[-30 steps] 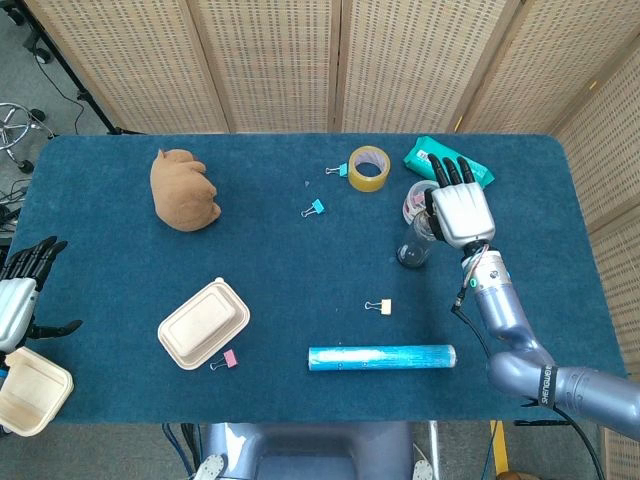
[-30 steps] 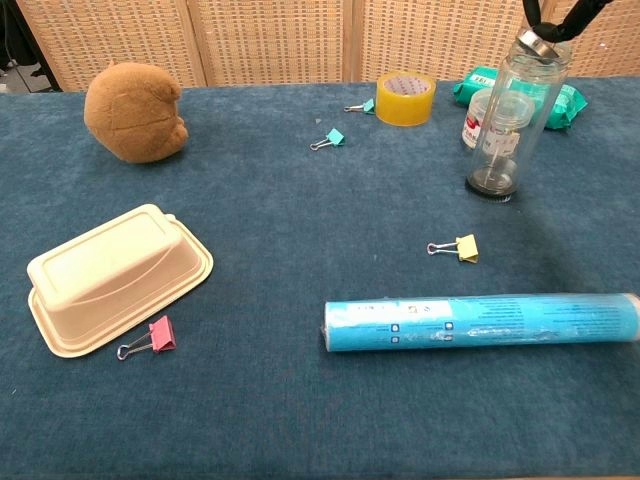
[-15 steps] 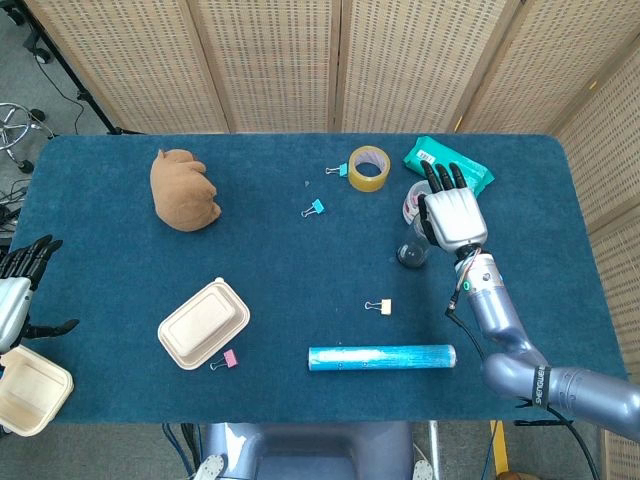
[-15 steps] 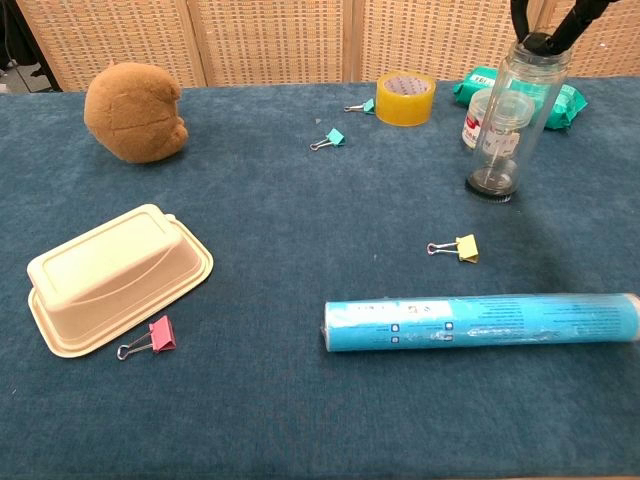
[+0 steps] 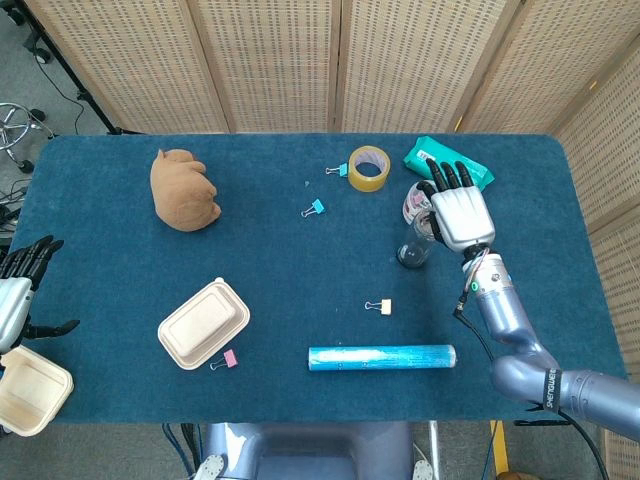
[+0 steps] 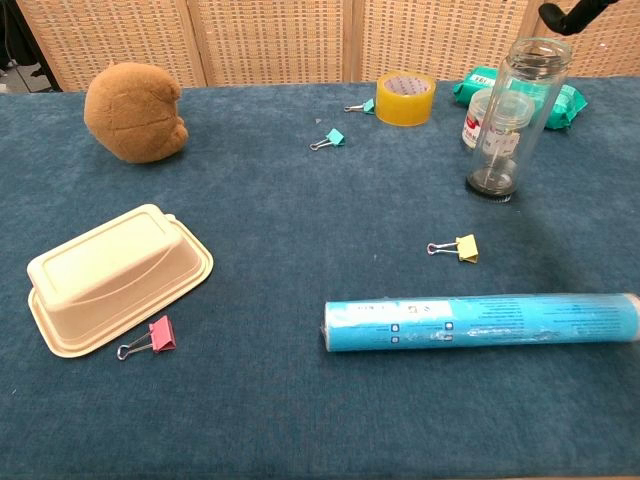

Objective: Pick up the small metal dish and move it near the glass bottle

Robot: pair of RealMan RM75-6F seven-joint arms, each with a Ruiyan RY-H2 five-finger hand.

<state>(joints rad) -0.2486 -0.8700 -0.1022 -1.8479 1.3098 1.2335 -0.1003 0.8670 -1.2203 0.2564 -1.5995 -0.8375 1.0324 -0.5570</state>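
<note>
The clear glass bottle (image 5: 413, 246) (image 6: 512, 112) stands upright at the right side of the blue table (image 5: 300, 260). My right hand (image 5: 460, 210) hovers just right of and above its top, back of the hand up, fingers stretched out and apart, holding nothing. In the chest view only its dark fingertips (image 6: 563, 11) show at the top edge, apart from the bottle's rim. My left hand (image 5: 18, 290) hangs off the table's left edge with fingers apart and nothing in it. No small metal dish shows in either view.
A small jar (image 6: 485, 118) with a red label, a green packet (image 5: 440, 160) and a yellow tape roll (image 5: 368, 167) sit behind the bottle. A blue tube (image 5: 381, 356), a yellow clip (image 5: 380, 306), a lidded beige box (image 5: 204, 323) and a brown plush (image 5: 183, 189) lie elsewhere.
The right hand's fingertips were at the bottle's top and have since lifted off it toward the right. The bottle has stayed in place. The left hand has barely shifted.
</note>
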